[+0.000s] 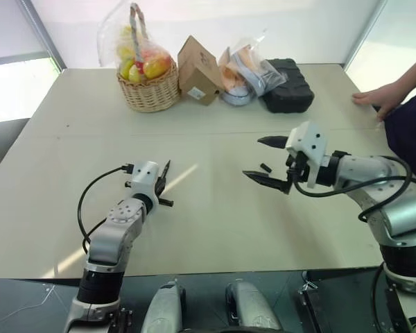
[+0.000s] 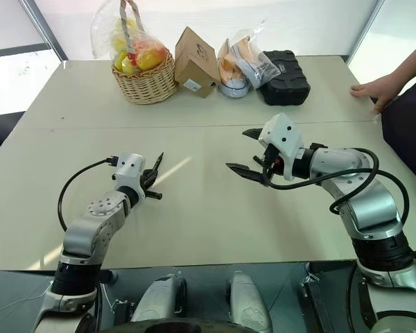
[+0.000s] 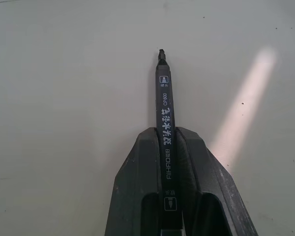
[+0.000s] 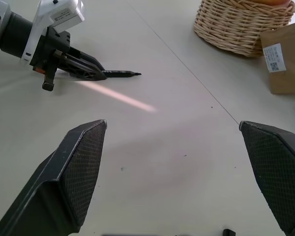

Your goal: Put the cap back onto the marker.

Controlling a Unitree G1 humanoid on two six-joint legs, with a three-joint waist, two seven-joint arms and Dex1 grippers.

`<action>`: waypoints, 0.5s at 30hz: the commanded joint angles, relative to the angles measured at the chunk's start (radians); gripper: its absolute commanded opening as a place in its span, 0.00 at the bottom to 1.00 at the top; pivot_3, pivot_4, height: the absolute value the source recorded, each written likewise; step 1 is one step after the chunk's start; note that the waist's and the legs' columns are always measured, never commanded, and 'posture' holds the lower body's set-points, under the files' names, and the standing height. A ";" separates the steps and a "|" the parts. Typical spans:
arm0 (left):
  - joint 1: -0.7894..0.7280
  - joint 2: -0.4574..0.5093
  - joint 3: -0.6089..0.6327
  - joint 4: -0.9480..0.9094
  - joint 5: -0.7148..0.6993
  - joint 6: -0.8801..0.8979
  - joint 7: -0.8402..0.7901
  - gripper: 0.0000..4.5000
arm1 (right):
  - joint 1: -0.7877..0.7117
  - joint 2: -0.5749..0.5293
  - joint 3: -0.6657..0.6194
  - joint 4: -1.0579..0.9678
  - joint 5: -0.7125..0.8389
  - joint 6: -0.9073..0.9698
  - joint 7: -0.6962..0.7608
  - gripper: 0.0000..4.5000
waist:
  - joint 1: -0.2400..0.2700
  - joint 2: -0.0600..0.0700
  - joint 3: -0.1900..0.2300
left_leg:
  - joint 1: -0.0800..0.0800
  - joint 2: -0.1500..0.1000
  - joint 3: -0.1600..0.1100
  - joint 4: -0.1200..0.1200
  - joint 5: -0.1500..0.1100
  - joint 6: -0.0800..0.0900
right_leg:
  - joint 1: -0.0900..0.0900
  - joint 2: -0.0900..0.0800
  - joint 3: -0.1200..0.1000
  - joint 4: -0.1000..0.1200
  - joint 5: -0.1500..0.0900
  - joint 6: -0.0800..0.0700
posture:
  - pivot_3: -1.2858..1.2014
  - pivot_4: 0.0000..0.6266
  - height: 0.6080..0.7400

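Marker (image 3: 164,128) sits clamped between the closed fingers of the left gripper (image 1: 163,182), its long axis along them, bare tip pointing forward toward the far table (image 1: 215,229) edge. Cap (image 1: 265,167) lies on the table beneath the right gripper (image 1: 267,161), whose jaws gape empty. Beyond stand a fruit basket (image 1: 150,89), cardboard box (image 1: 197,71) and black case (image 1: 289,86).

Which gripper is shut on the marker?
The left gripper: its fingers clamp the marker, tip pointing ahead. The right gripper hangs open and empty.
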 commanded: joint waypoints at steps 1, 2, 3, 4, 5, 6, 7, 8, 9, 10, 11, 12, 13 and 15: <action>0.043 0.008 -0.005 0.005 0.002 0.041 -0.016 0.01 | -0.014 -0.006 -0.027 -0.013 0.001 -0.020 -0.001 1.00 | -0.001 0.000 0.000 | 0.000 0.000 0.000 0.000 0.000 0.000 | 0.000 0.000 0.000 0.000 0.000 0.000 | 0.52 0.24 1.00; 0.048 0.011 -0.005 -0.005 0.000 0.041 -0.023 0.01 | -0.013 -0.006 -0.026 -0.012 0.000 -0.019 -0.001 1.00 | -0.002 0.000 0.000 | 0.000 0.000 0.000 0.000 0.000 0.000 | 0.000 0.000 0.000 0.000 0.000 0.000 | 0.52 0.24 1.00; 0.060 0.019 -0.006 -0.028 -0.008 0.027 -0.042 0.01 | -0.012 -0.005 -0.024 -0.014 0.000 -0.020 -0.001 1.00 | -0.002 0.000 0.000 | 0.000 0.000 0.000 0.000 0.000 0.000 | -0.001 0.000 0.000 0.000 0.000 0.000 | 0.52 0.24 1.00; 0.075 0.037 -0.011 -0.054 -0.012 0.007 -0.067 0.01 | -0.010 -0.001 -0.024 -0.015 0.002 -0.019 -0.003 1.00 | -0.003 0.000 0.000 | 0.000 0.000 0.000 -0.001 0.000 0.000 | -0.001 0.000 0.000 0.000 0.000 0.000 | 0.52 0.24 1.00; 0.097 0.062 -0.013 -0.083 -0.012 -0.018 -0.096 0.01 | -0.007 0.008 -0.024 -0.017 0.006 -0.016 -0.008 1.00 | -0.004 0.000 0.000 | 0.000 0.000 0.000 -0.001 0.000 0.000 | -0.001 0.000 0.000 0.000 0.000 0.000 | 0.52 0.24 1.00; 0.119 0.083 -0.010 -0.108 -0.015 -0.051 -0.124 0.01 | -0.001 0.015 -0.022 -0.015 0.007 -0.016 -0.013 1.00 | -0.005 0.000 0.000 | 0.000 0.000 0.000 -0.002 0.000 0.000 | -0.002 0.000 0.001 0.000 0.000 0.000 | 0.52 0.24 1.00; 0.143 0.111 -0.010 -0.136 -0.020 -0.091 -0.162 0.01 | 0.008 0.022 -0.019 -0.003 -0.002 -0.028 -0.018 1.00 | -0.005 0.000 0.000 | 0.000 0.001 0.000 -0.003 0.000 0.000 | -0.003 -0.001 0.002 0.000 0.000 0.000 | 0.52 0.24 1.00; 0.171 0.143 -0.009 -0.167 -0.026 -0.132 -0.205 0.01 | 0.019 0.033 -0.018 0.017 -0.019 -0.049 -0.034 1.00 | -0.005 0.000 0.000 | 0.000 0.001 0.000 -0.004 0.000 0.000 | -0.003 -0.001 0.002 0.000 0.000 0.000 | 0.52 0.24 1.00; 0.199 0.158 0.016 -0.204 -0.065 -0.169 -0.257 0.01 | 0.033 0.055 -0.027 0.046 -0.033 -0.069 -0.061 1.00 | -0.004 -0.001 0.000 | -0.001 0.001 0.000 -0.005 0.000 0.000 | -0.004 -0.001 0.002 0.000 0.000 0.000 | 0.52 0.24 1.00; 0.218 0.167 0.042 -0.229 -0.104 -0.175 -0.289 0.01 | 0.048 0.070 -0.034 0.072 -0.048 -0.096 -0.082 1.00 | -0.003 -0.001 0.000 | -0.001 0.002 0.000 -0.006 0.000 0.000 | -0.004 -0.001 0.002 0.000 -0.001 -0.001 | 0.52 0.24 1.00; 0.230 0.174 0.060 -0.242 -0.122 -0.180 -0.303 0.01 | 0.062 0.081 -0.041 0.094 -0.061 -0.122 -0.095 1.00 | 0.000 -0.001 0.001 | -0.001 0.002 0.000 -0.006 0.000 0.000 | -0.004 -0.002 0.002 0.000 -0.001 -0.002 | 0.52 0.24 1.00; 0.238 0.192 0.075 -0.251 -0.126 -0.195 -0.320 0.01 | 0.078 0.097 -0.054 0.121 -0.068 -0.146 -0.113 1.00 | 0.004 -0.002 0.001 | -0.002 0.002 0.000 -0.006 0.000 0.000 | -0.005 -0.003 0.002 0.000 -0.001 -0.003 | 0.52 0.24 1.00; 0.242 0.202 0.084 -0.259 -0.130 -0.203 -0.330 0.01 | 0.092 0.106 -0.065 0.150 -0.077 -0.171 -0.124 1.00 | 0.006 -0.002 0.001 | -0.002 0.002 0.000 -0.006 0.000 0.000 | -0.005 -0.003 0.001 -0.001 -0.002 -0.003 | 0.52 0.24 1.00; 0.247 0.221 0.116 -0.279 -0.157 -0.203 -0.353 0.01 | 0.109 0.118 -0.077 0.213 -0.108 -0.236 -0.147 1.00 | 0.004 -0.002 0.001 | -0.003 0.002 0.000 -0.005 0.000 0.000 | -0.005 -0.004 0.002 -0.001 -0.002 -0.003 | 0.52 0.24 1.00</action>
